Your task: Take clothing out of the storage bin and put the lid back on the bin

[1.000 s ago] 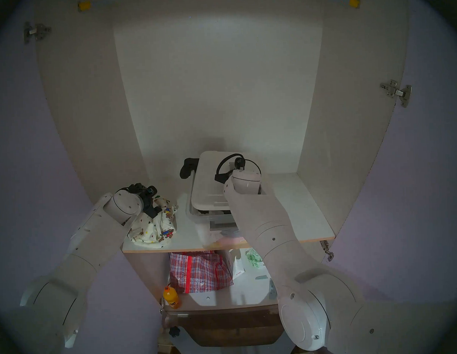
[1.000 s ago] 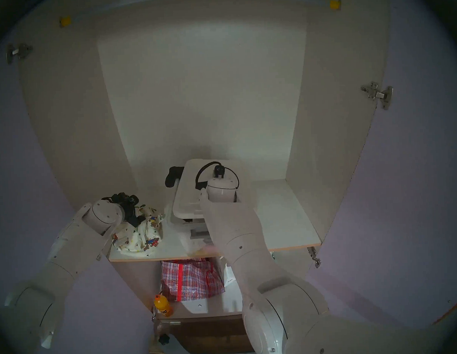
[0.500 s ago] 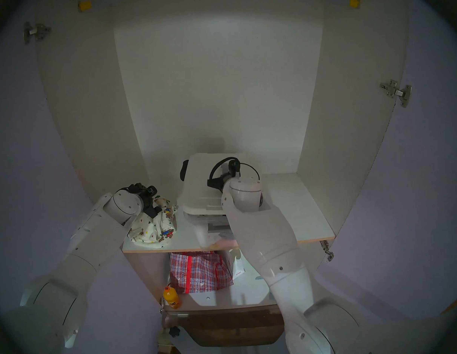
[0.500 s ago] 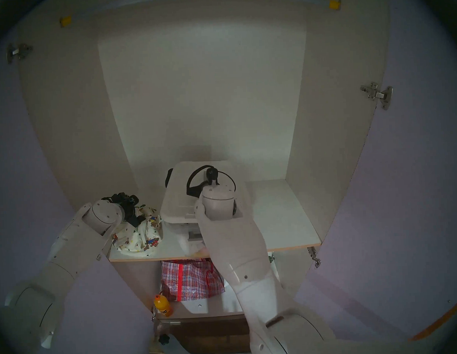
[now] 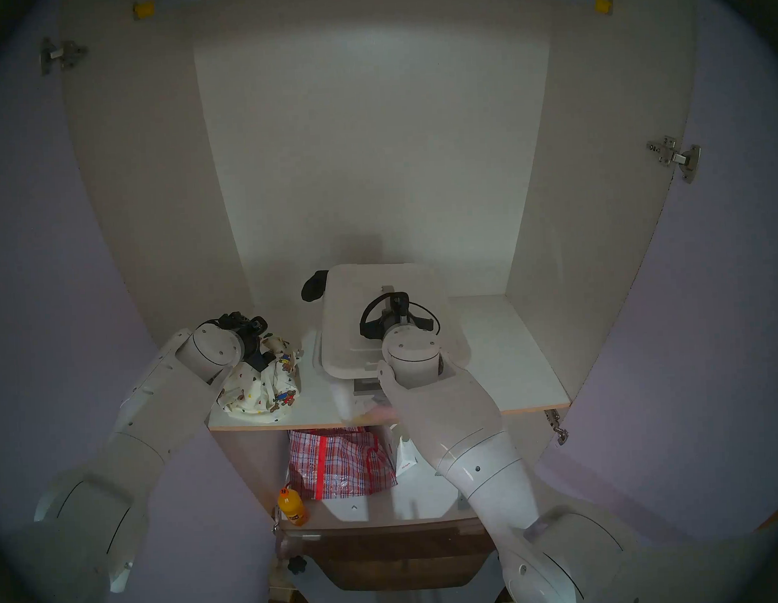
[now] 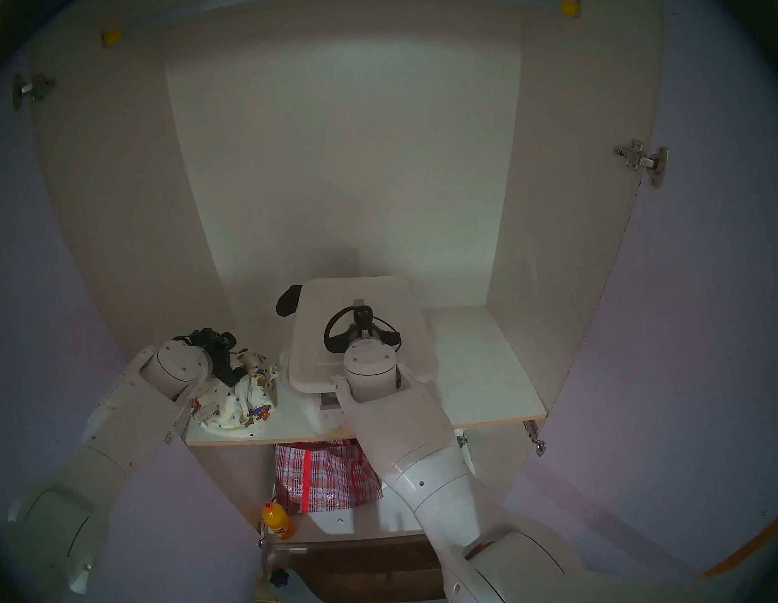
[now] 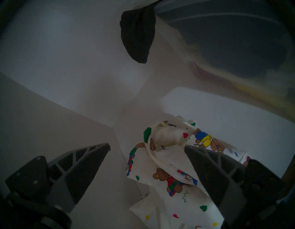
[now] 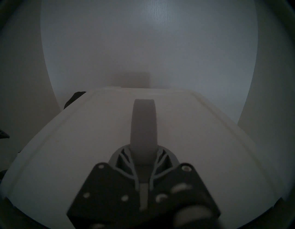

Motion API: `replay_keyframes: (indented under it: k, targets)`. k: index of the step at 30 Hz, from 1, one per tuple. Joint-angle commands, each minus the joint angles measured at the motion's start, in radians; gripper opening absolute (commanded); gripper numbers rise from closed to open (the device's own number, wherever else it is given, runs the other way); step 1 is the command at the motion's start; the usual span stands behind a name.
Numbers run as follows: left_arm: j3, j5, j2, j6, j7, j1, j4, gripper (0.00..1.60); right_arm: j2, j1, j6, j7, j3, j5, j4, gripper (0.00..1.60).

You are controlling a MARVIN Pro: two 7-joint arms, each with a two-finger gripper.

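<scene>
Lid step now! The right gripper is clamped on the grey handle at the middle of the lid, carrying it over the bin, which stands on the shelf near the front edge, about midway along. The lid looks not quite seated: its near edge overhangs the bin's front latch and it sits a touch skewed. Next move, I'd say: square the lid's corners to the bin's rim, lower it flat, then let go.

The clothing, bears and hearts, is out already, heaped at the shelf's front left corner. The left gripper hangs above it with jaws spread wide, gripping nothing, one finger just over the fabric.

Inside the bin, pinkish and yellowish things show faintly through the clear wall; what they are I can't tell. A black garment pokes out at the bin's back left corner, and it could snag the lid as it closes.
</scene>
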Motion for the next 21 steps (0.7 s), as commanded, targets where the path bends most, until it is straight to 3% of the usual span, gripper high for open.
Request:
replay_keyframes:
  k: [1, 14, 21]
  targets:
    - [-0.008, -0.001, 0.0, -0.006, 0.003, -0.028, -0.023, 1.6, -0.047, 0.067, -0.003, 0.003, 0.005, 0.015, 0.02, 0.0]
    - [-0.008, -0.001, 0.0, -0.006, 0.003, -0.028, -0.023, 1.6, -0.054, 0.068, -0.011, 0.043, -0.047, 0.021, 0.037, 0.0]
    - [-0.008, -0.002, 0.001, -0.006, 0.002, -0.028, -0.023, 1.6, -0.045, 0.116, -0.031, 0.059, -0.059, 0.016, 0.151, 0.0]
